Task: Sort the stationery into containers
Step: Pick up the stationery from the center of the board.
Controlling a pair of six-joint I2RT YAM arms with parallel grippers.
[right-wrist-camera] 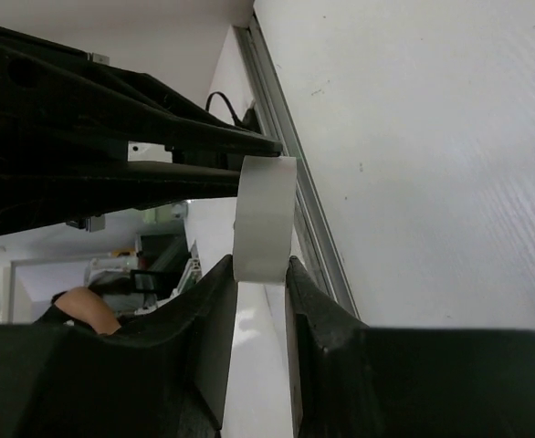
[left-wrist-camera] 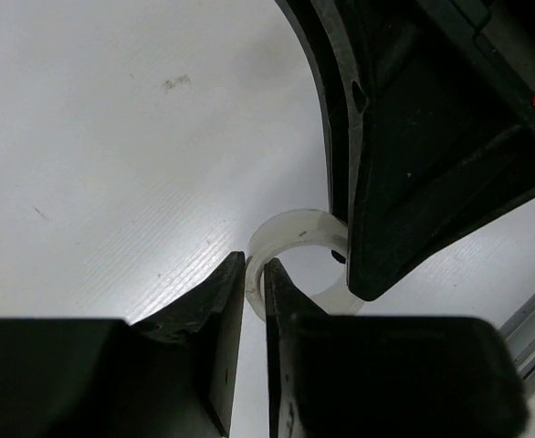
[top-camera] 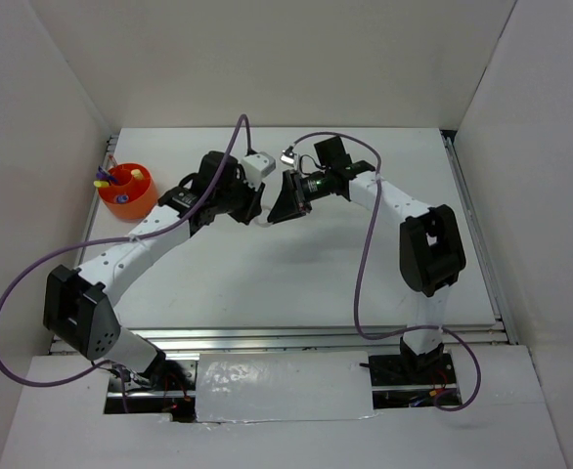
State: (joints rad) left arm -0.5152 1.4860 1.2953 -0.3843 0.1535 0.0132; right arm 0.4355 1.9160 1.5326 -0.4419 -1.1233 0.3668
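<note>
The white tape ring [top-camera: 264, 222] hangs between both grippers above the middle of the table. My left gripper [left-wrist-camera: 256, 270] is opening around the ring's wall [left-wrist-camera: 290, 227], one finger inside the ring and one outside. My right gripper [right-wrist-camera: 261, 270] is shut across the ring's width [right-wrist-camera: 265, 217], gripping its two flat sides. In the top view the left gripper [top-camera: 251, 209] and right gripper [top-camera: 277, 212] meet tip to tip. The orange-red cup [top-camera: 127, 200] stands at the far left with a purple marker [top-camera: 101, 182] and other pens in it.
White walls enclose the table on the left, back and right. A metal rail [top-camera: 474, 234] runs along the right edge. The right gripper's black finger [left-wrist-camera: 414, 182] crowds the left wrist view.
</note>
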